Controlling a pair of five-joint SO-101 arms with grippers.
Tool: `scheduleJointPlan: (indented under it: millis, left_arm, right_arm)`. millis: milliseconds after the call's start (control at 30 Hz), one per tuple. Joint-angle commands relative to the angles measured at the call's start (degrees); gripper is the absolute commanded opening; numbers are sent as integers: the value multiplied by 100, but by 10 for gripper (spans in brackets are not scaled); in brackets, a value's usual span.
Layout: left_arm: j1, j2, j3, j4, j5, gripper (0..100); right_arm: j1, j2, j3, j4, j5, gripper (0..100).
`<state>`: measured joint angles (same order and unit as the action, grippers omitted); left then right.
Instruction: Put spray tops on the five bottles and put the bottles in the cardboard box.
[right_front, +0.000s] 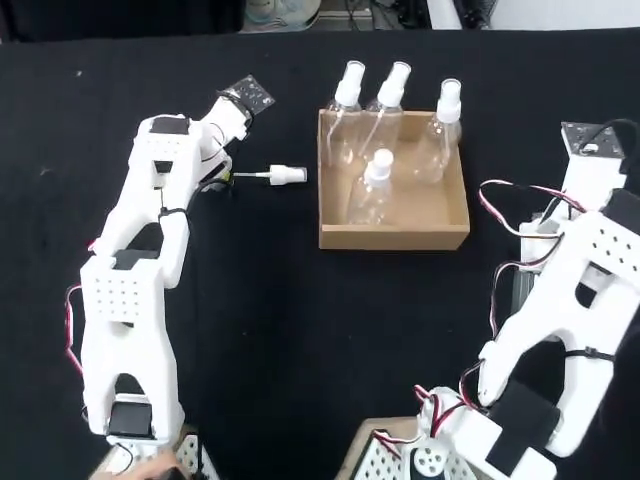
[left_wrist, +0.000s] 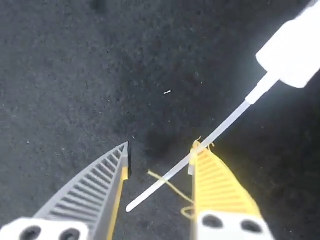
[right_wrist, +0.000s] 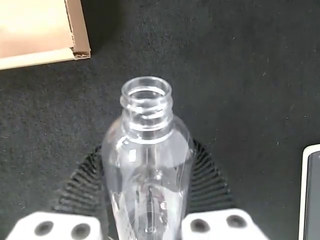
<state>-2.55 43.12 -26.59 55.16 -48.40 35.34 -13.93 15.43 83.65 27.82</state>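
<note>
A loose white spray top (right_front: 285, 176) lies on the black table just left of the cardboard box (right_front: 333, 236). Its thin tube (left_wrist: 210, 137) runs between the fingers of my left gripper (left_wrist: 160, 157), which stands open around the tube's end; the white head (left_wrist: 295, 52) lies farther out. In the high view the left gripper (right_front: 224, 181) is low over the table at the tube's tip. My right gripper (right_wrist: 150, 162) is shut on a clear bottle (right_wrist: 147, 132) with an open, capless neck, held to the right of the box. Several capped bottles (right_front: 372, 190) lie in the box.
A corner of the cardboard box (right_wrist: 45, 30) shows beyond the held bottle. The right arm (right_front: 580, 270) stands right of the box with loose cables (right_front: 510, 210) beside it. A white edge (right_wrist: 312, 190) shows at the side of the right wrist view.
</note>
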Motion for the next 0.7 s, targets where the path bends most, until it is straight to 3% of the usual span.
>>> scheduleJointPlan:
  millis: [0,133,300,533,667]
  left_arm:
    - [-145,105,-251,246,-44,146]
    - [-145,-26,-259,589,-44,27]
    - [-154,-158,-259,1134,-88,30]
    - [-382,-492,-233,1284,-396,30]
    - [-558,-730,-259,1925,-791,30]
  right_arm:
    - [-88,-330,-4,-105,-9,11]
    - [-79,-330,-4,-114,-9,11]
    - [-62,-330,-4,-114,-9,11]
    - [-62,-330,-4,-114,-9,11]
    - [-97,-330,-4,-114,-9,11]
